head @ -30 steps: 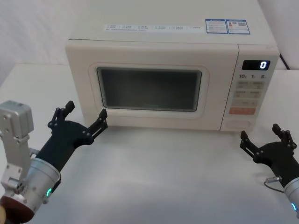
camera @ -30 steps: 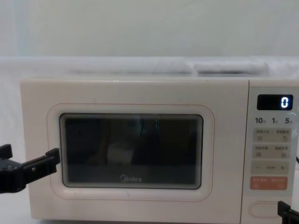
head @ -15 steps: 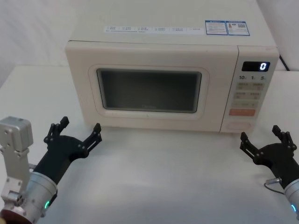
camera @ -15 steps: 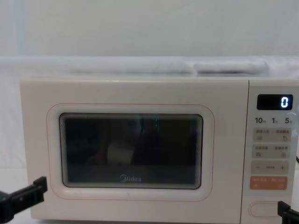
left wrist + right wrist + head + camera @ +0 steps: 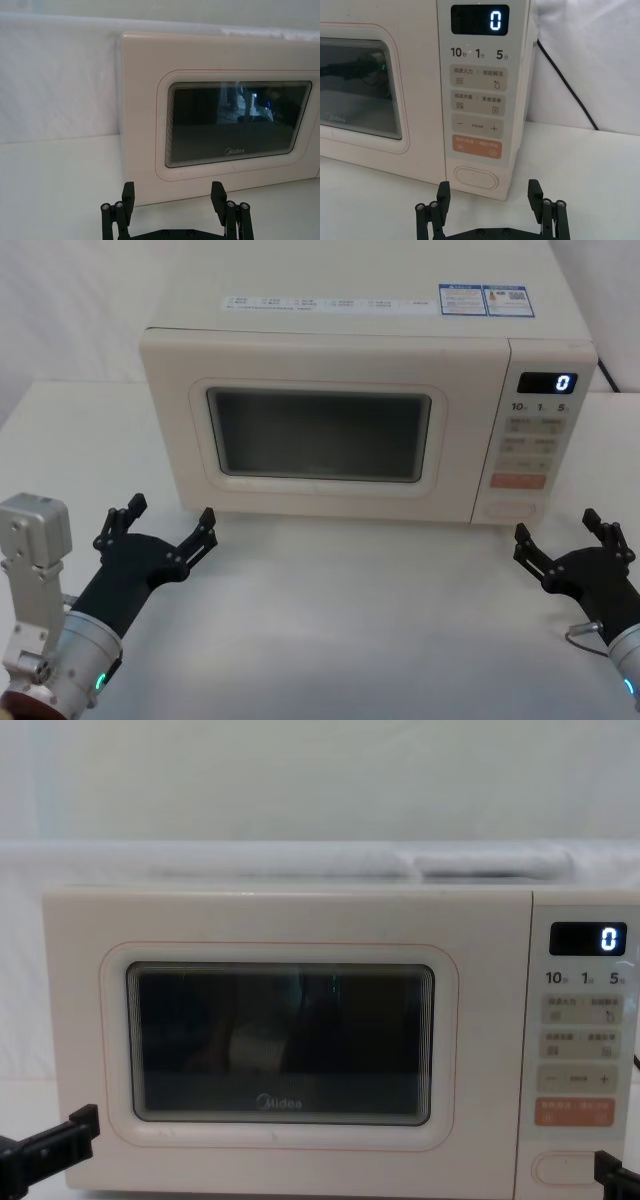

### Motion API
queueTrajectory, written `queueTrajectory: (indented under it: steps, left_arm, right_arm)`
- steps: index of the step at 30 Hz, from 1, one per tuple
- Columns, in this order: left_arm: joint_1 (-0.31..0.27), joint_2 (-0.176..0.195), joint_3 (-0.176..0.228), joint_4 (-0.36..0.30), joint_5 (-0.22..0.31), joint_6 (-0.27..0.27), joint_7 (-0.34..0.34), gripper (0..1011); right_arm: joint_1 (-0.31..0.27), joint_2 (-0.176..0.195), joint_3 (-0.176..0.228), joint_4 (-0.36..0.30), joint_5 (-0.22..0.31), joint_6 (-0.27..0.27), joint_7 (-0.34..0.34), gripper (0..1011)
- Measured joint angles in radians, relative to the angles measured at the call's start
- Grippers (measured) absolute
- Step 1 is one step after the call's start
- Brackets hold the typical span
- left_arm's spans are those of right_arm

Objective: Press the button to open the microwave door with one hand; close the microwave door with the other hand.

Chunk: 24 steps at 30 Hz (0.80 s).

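1. The microwave door [image 5: 320,435] is seen shut, flush with the cream body of the microwave [image 5: 350,330], which stands at the far middle of the white table [image 5: 350,620].
2. The door's dark window carries a grey "Midea" logo [image 5: 279,1101] along its lower edge.
3. The control panel [image 5: 537,440] is placed at the right end of the oven front, and a lit "0" is shown on its display [image 5: 546,382].
4. The button [image 5: 475,178], wide and pill-shaped, is found at the bottom of that panel, just below the orange key [image 5: 477,146].
5. The left gripper [image 5: 164,523] is held low over the table, near the door's lower left corner but apart from it; its jaws are spread wide and nothing is held between them.
6. The right gripper [image 5: 567,536] is held low at the near right, just in front of the button's end of the panel without touching it; its jaws are likewise spread wide and empty.
7. A black cable [image 5: 565,80] is seen running down behind the oven's right side.
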<state>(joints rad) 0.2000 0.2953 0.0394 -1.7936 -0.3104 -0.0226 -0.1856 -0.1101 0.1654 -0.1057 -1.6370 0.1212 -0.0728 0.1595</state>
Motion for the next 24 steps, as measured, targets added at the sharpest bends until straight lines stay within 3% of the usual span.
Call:
queueTrajectory:
  steps: [24]
  left_arm:
    - [-0.001, 0.001, 0.001, -0.003, -0.003, 0.001, -0.001, 1001]
  right_arm:
    - [0.0, 0.0, 0.0, 0.0, 0.0, 0.0, 0.0, 1002]
